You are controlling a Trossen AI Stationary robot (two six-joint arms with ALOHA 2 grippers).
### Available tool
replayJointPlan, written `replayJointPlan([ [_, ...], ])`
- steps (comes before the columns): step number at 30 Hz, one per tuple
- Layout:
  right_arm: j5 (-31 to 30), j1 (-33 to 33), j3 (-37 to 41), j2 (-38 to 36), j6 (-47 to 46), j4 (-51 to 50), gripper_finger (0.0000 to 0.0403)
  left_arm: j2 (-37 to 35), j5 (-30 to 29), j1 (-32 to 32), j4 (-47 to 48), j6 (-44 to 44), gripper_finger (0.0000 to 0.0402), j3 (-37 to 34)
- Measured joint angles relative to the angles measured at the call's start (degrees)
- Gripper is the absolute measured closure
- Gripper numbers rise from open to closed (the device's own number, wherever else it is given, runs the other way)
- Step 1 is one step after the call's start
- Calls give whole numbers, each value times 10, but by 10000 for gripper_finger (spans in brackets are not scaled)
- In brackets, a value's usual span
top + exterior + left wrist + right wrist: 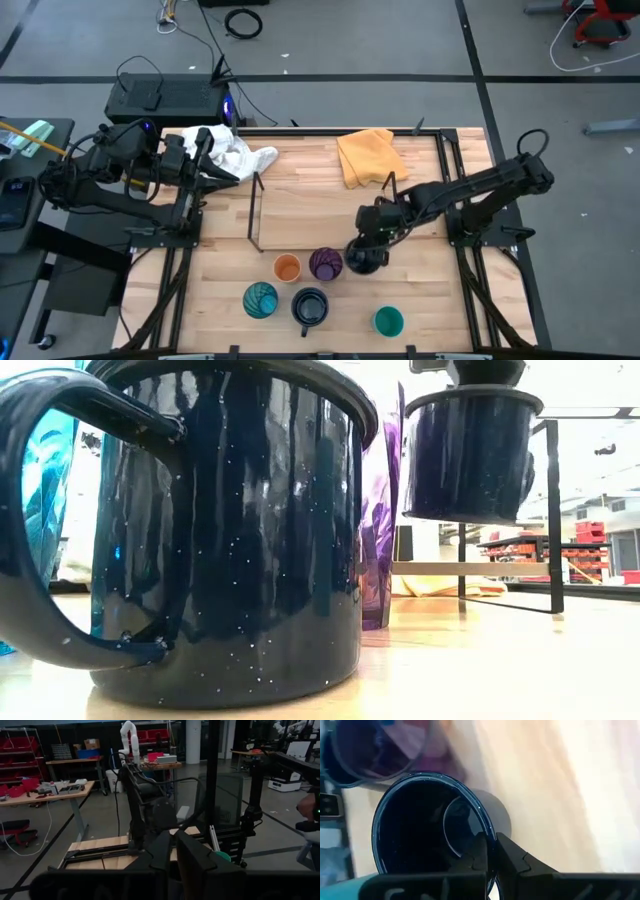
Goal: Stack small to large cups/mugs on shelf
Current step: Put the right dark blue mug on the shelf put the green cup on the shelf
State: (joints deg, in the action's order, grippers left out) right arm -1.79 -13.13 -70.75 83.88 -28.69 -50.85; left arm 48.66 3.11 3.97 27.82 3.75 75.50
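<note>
My right gripper [366, 250] is shut on a dark navy mug [468, 455] and holds it above the table just right of the purple tumbler [326, 263]. An orange cup stands left of the purple tumbler. In front of these stand a patterned teal tumbler [260, 299], a second navy mug [311, 306] and a teal cup [388, 321]. The second mug fills the low view [230, 540]. The light-wood shelf [320, 212], with black wire rails at both ends, lies behind the cups. My left gripper [205, 150] waits shut at the table's far left, by a white cloth. My right gripper pinches the navy mug's rim [489, 840] with one finger inside the mug and one outside. The fingers come from above, pointing down. The mug hangs upright below the gripper, its bottom [465, 515] lifted clear of the table.
A yellow cloth [365, 155] lies at the table's far side behind the shelf, and a white cloth [238, 152] at the far left. A black box [170, 100] with cables stands beyond the far edge. Bare wood shows right of the teal cup.
</note>
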Motion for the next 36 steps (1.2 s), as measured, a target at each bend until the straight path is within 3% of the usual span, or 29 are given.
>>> replayJointPlan([
  [13, -37, 81, -151, 0, 114, -40, 386, 0, 0, 0, 0, 0, 363, 0],
  [20, -56, 135, -198, 0, 172, 38, 386, 0, 0, 0, -2, 0, 360, 0],
  [26, -42, 174, -198, 8, 197, 105, 386, 0, 0, 0, -12, 1, 356, 0],
  [36, 35, 199, -198, 80, 216, 204, 386, 0, 0, 0, -29, 14, 361, 0],
])
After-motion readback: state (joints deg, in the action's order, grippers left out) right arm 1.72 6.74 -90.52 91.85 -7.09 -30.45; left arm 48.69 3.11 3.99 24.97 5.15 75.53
